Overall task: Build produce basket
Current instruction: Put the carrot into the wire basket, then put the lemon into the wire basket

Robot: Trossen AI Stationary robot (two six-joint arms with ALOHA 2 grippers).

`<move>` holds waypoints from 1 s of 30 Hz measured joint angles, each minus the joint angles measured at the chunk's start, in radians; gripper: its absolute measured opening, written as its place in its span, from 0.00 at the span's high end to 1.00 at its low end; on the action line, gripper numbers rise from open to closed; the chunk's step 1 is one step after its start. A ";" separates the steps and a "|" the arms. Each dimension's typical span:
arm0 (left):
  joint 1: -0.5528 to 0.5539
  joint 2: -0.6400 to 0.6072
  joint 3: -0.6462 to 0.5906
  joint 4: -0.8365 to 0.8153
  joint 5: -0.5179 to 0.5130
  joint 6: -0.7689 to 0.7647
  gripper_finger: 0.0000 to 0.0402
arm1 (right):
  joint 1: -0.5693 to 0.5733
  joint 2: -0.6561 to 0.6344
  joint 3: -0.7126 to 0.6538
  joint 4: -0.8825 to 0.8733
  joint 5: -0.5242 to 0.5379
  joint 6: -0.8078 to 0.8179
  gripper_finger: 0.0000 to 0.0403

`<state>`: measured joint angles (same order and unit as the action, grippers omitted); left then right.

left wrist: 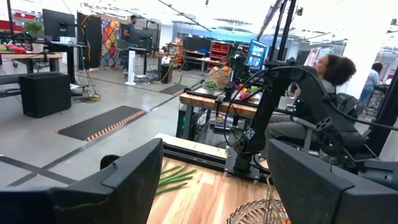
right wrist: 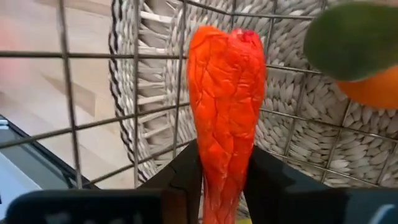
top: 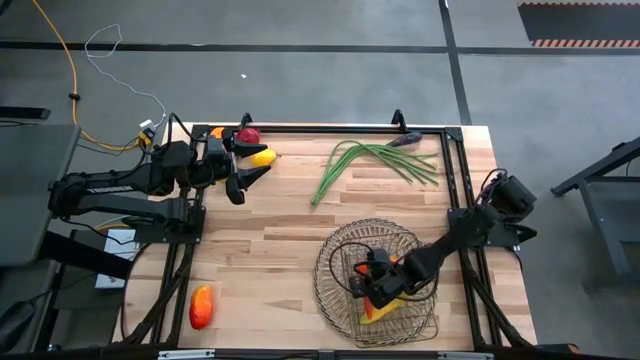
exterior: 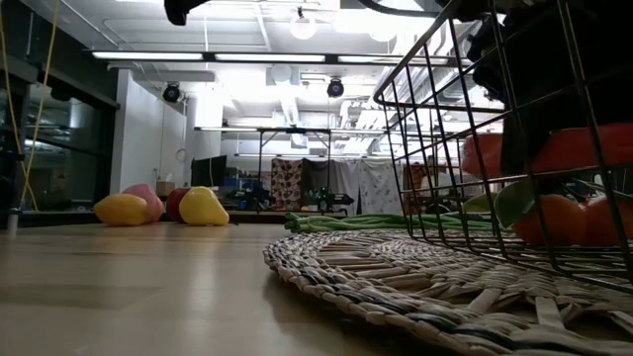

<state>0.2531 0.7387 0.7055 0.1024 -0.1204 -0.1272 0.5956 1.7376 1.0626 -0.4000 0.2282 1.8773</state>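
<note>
The wire basket (top: 338, 250) stands on a woven mat (exterior: 396, 287) at the table's near right. My right gripper (top: 376, 292) reaches down into it, shut on an orange-red carrot (right wrist: 225, 106). An orange with a green leaf (right wrist: 364, 62) lies in the basket beside it. My left gripper (top: 240, 182) hangs open above the table's far left, touching nothing. Below it lie a red apple (top: 248, 135), a yellow pear (top: 263, 157) and an orange (top: 216, 132). Green beans (top: 372, 160) and an eggplant (top: 406, 140) lie at the far middle. My right gripper pinches the carrot's narrow end (right wrist: 221, 186) between its two fingers (right wrist: 181, 180). The fingers slant down into the basket from the table's right side and lie along the carrot. Its thick end (right wrist: 227, 50) points away from the fingers toward the basket's wire wall.
A red-yellow mango (top: 200, 307) lies alone at the near left corner. The bare wooden top (top: 270, 240) between the basket and the left arm gives free room. Black frame rails (top: 455, 170) run along the table's sides.
</note>
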 joint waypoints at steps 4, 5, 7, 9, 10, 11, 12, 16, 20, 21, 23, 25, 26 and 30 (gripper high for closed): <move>0.000 0.000 0.000 0.000 0.000 0.000 0.32 | -0.022 0.000 0.000 0.005 0.007 -0.019 0.74; 0.000 0.000 0.000 0.000 0.000 0.000 0.32 | -0.027 0.000 0.000 0.007 0.007 -0.023 0.73; 0.000 0.000 0.000 0.000 0.000 0.000 0.32 | -0.038 0.000 0.000 0.009 0.007 -0.039 0.71; 0.000 0.000 0.000 0.000 0.000 0.000 0.32 | -0.048 0.000 0.000 0.017 -0.001 -0.061 0.66; 0.000 0.000 0.000 0.000 0.000 0.000 0.32 | -0.053 0.000 0.000 0.018 -0.009 -0.075 0.64; 0.000 0.000 0.000 0.000 0.000 0.000 0.32 | -0.057 0.000 0.000 0.018 -0.023 -0.084 0.61; 0.000 0.000 0.000 0.000 0.000 0.000 0.32 | -0.060 0.000 0.000 0.018 -0.036 -0.104 0.58; 0.000 0.000 0.000 0.000 0.000 0.000 0.32 | -0.074 -0.011 -0.001 0.016 -0.094 -0.176 0.46; 0.000 0.000 0.000 0.000 0.000 0.000 0.32 | -0.079 -0.047 -0.001 -0.019 -0.087 -0.185 0.40; 0.000 0.000 0.000 -0.001 0.000 0.000 0.32 | -0.079 -0.059 -0.001 -0.039 -0.078 -0.185 0.39; 0.000 0.000 0.000 0.000 0.000 0.000 0.32 | -0.079 -0.083 -0.001 -0.081 -0.069 -0.185 0.39; 0.000 0.000 0.000 -0.001 0.001 0.000 0.32 | -0.079 -0.106 -0.001 -0.098 -0.072 -0.186 0.39; 0.000 0.000 0.000 -0.001 0.001 0.000 0.32 | -0.079 -0.122 -0.001 -0.098 -0.076 -0.197 0.39; 0.000 0.000 0.000 -0.001 0.001 0.000 0.32 | -0.079 -0.214 -0.001 -0.091 -0.097 -0.319 0.39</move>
<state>0.2531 0.7391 0.7055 0.1017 -0.1198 -0.1272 0.5167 1.5238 1.0618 -0.4911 0.1315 1.5579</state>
